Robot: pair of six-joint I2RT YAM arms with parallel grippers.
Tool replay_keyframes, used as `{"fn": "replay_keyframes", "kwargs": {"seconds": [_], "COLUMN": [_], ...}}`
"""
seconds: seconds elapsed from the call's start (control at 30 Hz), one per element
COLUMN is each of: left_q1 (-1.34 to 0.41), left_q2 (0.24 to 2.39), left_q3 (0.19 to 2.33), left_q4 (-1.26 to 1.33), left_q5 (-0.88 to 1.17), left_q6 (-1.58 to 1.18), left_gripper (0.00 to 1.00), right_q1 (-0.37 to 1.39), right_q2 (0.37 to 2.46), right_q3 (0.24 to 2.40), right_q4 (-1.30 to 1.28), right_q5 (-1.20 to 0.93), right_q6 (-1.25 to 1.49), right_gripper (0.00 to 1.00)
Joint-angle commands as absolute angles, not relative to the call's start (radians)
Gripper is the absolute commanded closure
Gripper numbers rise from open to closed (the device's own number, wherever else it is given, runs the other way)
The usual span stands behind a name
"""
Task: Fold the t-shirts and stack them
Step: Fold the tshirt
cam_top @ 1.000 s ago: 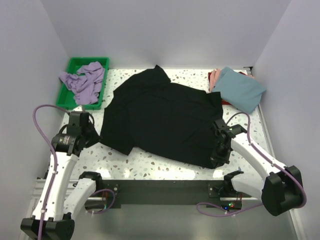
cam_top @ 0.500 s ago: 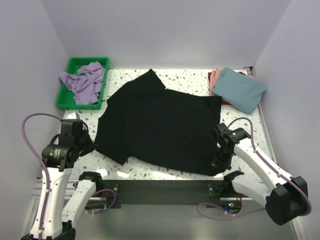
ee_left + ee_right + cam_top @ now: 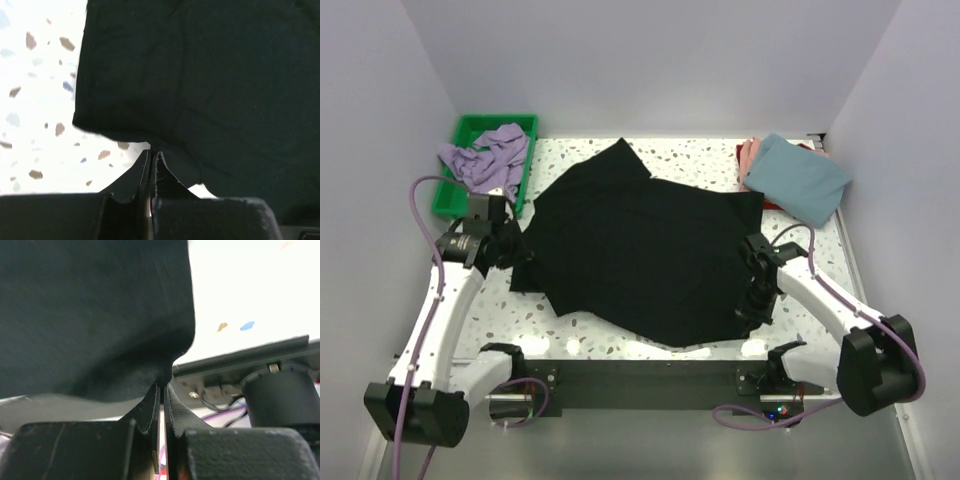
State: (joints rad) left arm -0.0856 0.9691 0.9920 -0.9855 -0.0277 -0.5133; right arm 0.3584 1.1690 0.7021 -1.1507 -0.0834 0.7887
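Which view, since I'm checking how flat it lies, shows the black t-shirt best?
The top external view: it shows the whole black t-shirt spread out. The left wrist view shows only an edge pinched in the left gripper; the right wrist view only an edge pinched in the right gripper.

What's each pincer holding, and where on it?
Both hold the black t-shirt: left pincer pinches its left edge, right pincer its near-right edge.

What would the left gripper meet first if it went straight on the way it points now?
The black tee. The left gripper has its jaws shut on the tee's edge, and only more black cloth lies ahead in the wrist view. Depth beyond that is unclear.
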Motion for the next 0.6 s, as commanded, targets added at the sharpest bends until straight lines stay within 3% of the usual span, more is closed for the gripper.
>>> {"fn": "replay_keyframes", "kwargs": {"seconds": [0.0, 0.57], "left_q1": [-0.081, -0.083], "left_q2": [1.046, 1.384], "left_q3": [1.077, 1.348], "left_q4": [-0.829, -0.700], "left_q5": [-0.005, 0.071], "left_q6": [-0.451, -0.347], "left_gripper": [1.00, 1.00], "right_q1": [0.307, 0.046], "right_q2": [1.212, 1.431], "right_q3": [0.778, 1.015], "right_q4": [-1.063, -1.037], "right_q5": [-0.063, -0.077], "right_q6": [0.758, 0.598], "right_gripper": [1.00, 1.00]}}
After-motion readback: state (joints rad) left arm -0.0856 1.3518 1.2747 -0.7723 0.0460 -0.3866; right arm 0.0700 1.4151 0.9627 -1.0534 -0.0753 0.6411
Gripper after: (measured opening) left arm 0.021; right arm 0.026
